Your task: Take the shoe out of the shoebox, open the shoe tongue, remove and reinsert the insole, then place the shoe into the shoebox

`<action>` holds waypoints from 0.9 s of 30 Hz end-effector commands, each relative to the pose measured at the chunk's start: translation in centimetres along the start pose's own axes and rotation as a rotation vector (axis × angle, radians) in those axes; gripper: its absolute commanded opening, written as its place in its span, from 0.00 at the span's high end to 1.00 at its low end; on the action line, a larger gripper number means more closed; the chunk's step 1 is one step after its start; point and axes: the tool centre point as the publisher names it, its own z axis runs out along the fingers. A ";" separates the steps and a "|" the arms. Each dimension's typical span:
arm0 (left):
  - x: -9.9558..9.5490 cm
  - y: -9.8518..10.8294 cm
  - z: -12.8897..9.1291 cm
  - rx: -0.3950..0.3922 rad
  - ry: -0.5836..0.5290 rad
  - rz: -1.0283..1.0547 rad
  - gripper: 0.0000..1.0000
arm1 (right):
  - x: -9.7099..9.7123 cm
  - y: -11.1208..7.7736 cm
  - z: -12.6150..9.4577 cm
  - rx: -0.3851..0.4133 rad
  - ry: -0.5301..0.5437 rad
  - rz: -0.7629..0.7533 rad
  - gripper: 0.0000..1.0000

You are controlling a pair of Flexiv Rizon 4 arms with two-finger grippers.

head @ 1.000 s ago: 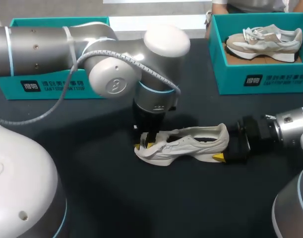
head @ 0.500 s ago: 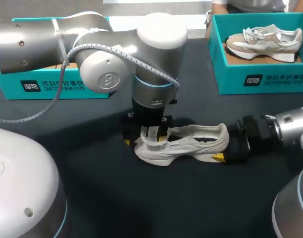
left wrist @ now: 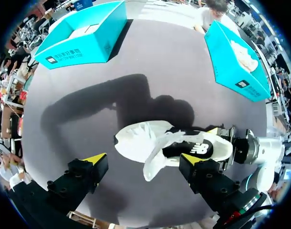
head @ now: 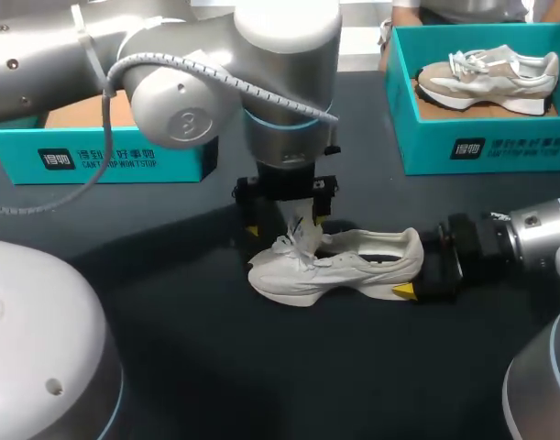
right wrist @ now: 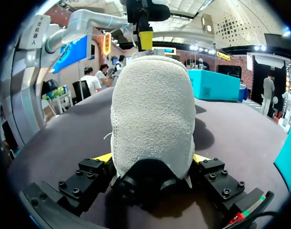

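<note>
Empty shoebox (head: 96,158) sits at far left, well apart from the work. My left end effector (head: 285,220) hangs straight over the front of the shoe (head: 353,268), pointing down at the desk (head: 261,385). Its fingers are wide apart and one yellow tip shows either side of the forefoot, neither touching anything. From the left wrist view the tongue (left wrist: 155,164) stands up loose between those fingers, rising toward the camera but not pinched. The shoe is out of the box, upright on its sole near mid-desk. Its long axis runs across the desk, toe to my left and heel to my right. The left fingers are spread along that axis, so closing would bring them in along the shoe's length. My right end effector (head: 417,269) comes in level along the axis from the heel end and is clamped on the heel, a yellow tip pressed to each side of it in the right wrist view. Judgement: the heel is anchored and the collar opening faces up. The left arm is nearer the tongue and insole. That work falls to it, reaching down and slightly toward the heel.
</note>
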 end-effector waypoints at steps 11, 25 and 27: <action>4.3 0.1 -4.5 -0.101 0.186 0.674 0.11 | 0.0 -0.3 0.3 0.004 -0.003 0.001 1.00; 8.2 1.8 -6.2 -0.130 0.291 0.940 1.00 | 0.0 -0.3 0.3 0.004 -0.003 0.001 1.00; 8.2 1.8 -6.2 -0.130 0.291 0.940 1.00 | 0.0 -0.3 0.3 0.004 -0.003 0.001 1.00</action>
